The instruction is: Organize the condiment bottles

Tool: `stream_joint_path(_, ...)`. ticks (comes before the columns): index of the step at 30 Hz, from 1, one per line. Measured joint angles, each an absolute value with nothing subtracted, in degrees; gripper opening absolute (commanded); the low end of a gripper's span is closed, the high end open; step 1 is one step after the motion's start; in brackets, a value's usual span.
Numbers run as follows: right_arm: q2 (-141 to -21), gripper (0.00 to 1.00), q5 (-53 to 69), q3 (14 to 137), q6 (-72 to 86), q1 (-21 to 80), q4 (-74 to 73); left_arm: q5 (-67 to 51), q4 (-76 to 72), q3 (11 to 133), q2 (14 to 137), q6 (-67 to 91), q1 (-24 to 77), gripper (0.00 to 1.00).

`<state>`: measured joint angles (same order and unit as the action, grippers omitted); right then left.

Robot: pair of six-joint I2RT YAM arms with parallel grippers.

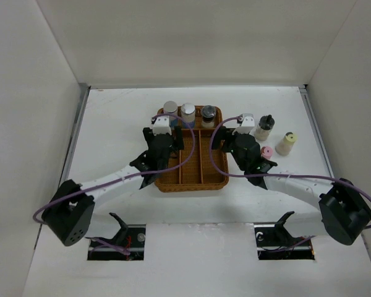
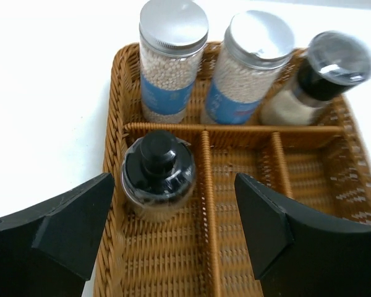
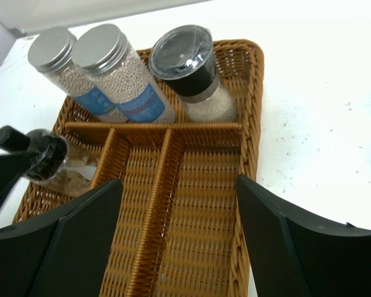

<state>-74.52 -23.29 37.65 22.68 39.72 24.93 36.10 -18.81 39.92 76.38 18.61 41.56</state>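
Four condiment bottles stand upright inside the wicker tray; the dark-topped bottle, pink-capped bottle and cream-capped bottle stand upright right of it, nearer the right gripper; it and the left gripper gape wide, empty.

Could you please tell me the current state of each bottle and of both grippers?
left silver-capped jar: upright, rear compartment of tray.
right silver-capped jar: upright, rear compartment.
dark-lidded shaker: upright, rear compartment.
black-knobbed jar: left long compartment, ungripped.
dark-topped bottle: outside tray, upright.
cream-capped bottle: outside tray, upright.
pink-capped jar: outside tray.
left gripper: open, empty.
right gripper: open, empty.
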Motion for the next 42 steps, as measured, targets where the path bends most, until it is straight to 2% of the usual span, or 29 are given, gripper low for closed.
stream_joint_path(2,-74.24,0.72,-23.83,37.65,22.5,39.46,24.93,36.16,-19.86,37.71,72.62,18.76,42.5,0.79)
stream_joint_path(5,-73.69,0.44,-24.49,37.63,21.8,38.89,24.8,36.45,-21.5,34.61,67.29,18.94,44.29,0.77)
stream_joint_path(6,-73.41,0.38,-24.84,37.63,21.65,38.46,24.6,36.62,-21.85,33.56,65.71,19.05,44.97,0.76)
stream_joint_path(8,-72.73,0.34,-25.98,37.63,21.52,37.3,23.94,36.95,-22.28,31.24,62.43,19.49,46.41,0.7)
stream_joint_path(10,-71.99,0.36,-27.33,37.63,21.63,35.68,22.63,37.04,-22.35,29.47,59.9,19.97,47.79,0.63)
stream_joint_path(11,-71.66,0.4,-28.12,37.63,21.63,34.72,21.8,37.08,-22.5,28.69,58.81,20.16,48.62,0.62)
stream_joint_path(13,-71.07,0.54,-29.56,37.63,21.74,32.64,20.25,37.06,-23.09,27.42,57.52,20.58,50.46,0.61)
stream_joint_path(16,-70.57,0.68,-31.42,37.85,21.5,29.28,17.82,36.77,-24.34,25.93,57.14,21.21,53.6,0.61)
stream_joint_path(23,-74.89,0.84,-31.81,45.25,20.01,19.97,9.23,33.1,-31.24,20.69,57.21,21.91,58.59,0.62)
stream_joint_path(28,-81.12,0.9,-31.73,52.36,18.33,15.64,5.82,28.8,-37.63,17.26,59.07,22.11,57.43,0.63)
stream_joint_path(34,-88.16,0.91,-31.48,57.67,17.3,12.51,1.98,25.3,-44.77,13.82,59.92,23.42,56.49,0.64)
stream_joint_path(42,-94.67,0.88,-28.8,61.78,17.37,9.74,-1.41,23.75,-49.56,12.8,61.84,25.74,56.01,0.64)
